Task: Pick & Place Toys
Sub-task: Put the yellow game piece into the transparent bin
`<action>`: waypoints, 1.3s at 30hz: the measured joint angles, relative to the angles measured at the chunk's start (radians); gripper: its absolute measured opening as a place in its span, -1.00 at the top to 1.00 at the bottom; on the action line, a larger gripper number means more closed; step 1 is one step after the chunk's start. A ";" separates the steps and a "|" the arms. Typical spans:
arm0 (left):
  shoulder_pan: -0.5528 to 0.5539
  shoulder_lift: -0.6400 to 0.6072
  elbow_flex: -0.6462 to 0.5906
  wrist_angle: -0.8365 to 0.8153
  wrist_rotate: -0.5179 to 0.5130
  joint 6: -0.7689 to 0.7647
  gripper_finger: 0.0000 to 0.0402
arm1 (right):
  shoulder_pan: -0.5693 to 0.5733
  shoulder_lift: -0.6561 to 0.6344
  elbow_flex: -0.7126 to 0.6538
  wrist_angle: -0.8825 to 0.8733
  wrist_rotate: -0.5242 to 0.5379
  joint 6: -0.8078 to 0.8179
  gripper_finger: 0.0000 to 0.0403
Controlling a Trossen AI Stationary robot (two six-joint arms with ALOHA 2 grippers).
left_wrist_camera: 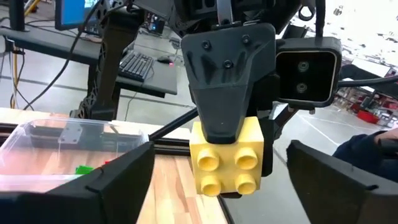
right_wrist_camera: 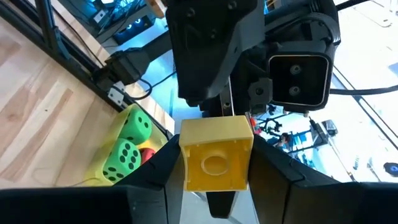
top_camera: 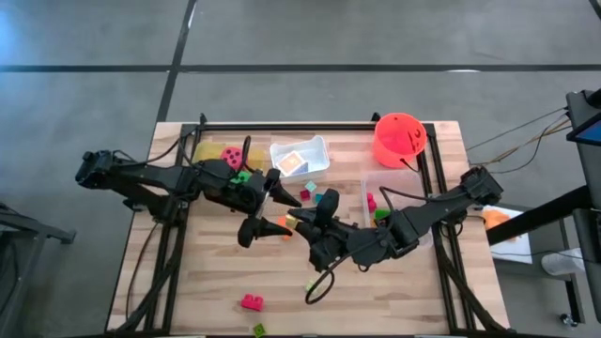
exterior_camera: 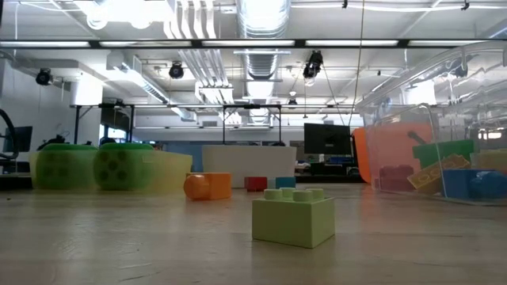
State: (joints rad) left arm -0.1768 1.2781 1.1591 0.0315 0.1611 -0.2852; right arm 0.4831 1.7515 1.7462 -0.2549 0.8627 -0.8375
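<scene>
Over the middle of the bench (top_camera: pixel 225 272) the two arms meet, a handover in mid-air. The right tool (right_wrist_camera: pixel 214 171) is clamped on the yellow brick (right_wrist_camera: pixel 216 162), while the left tool (left_wrist_camera: pixel 214 171) stands spread wide on either side, gripping nothing. To do this well, I reckon: left backs straight off without brushing the brick, then right carries it steadily to a tray.

Bright, even overhead light. Low view: ceiling lights (exterior_camera: pixel 119 9) glare white at upper left, nearest green brick (exterior_camera: pixel 293 217) slightly soft. Wrist views: blown-out background upper right, own fingers blurred at bottom. Arm shadows on table (top_camera: pixel 216 272) soft.
</scene>
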 joint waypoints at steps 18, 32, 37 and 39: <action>-0.013 -0.091 -0.001 -0.490 -0.330 -0.003 -0.86 | -0.038 -0.110 0.000 -0.477 -0.038 0.725 0.37; -0.240 -0.092 -0.004 -0.680 -0.723 -0.132 -0.86 | -0.109 -0.195 0.000 -1.240 -0.472 1.340 0.37; -0.293 -0.092 -0.004 -0.693 -0.775 -0.072 -0.86 | -0.115 -0.224 -0.030 -1.312 -0.512 1.340 0.37; -0.296 -0.096 -0.004 -0.707 -0.774 0.014 -0.86 | -0.125 -0.252 -0.071 -1.309 -0.545 1.342 0.37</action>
State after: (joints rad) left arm -0.4728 1.1824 1.1553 -0.6760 -0.6128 -0.2707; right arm 0.3580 1.4998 1.6754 -1.5639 0.3180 0.5046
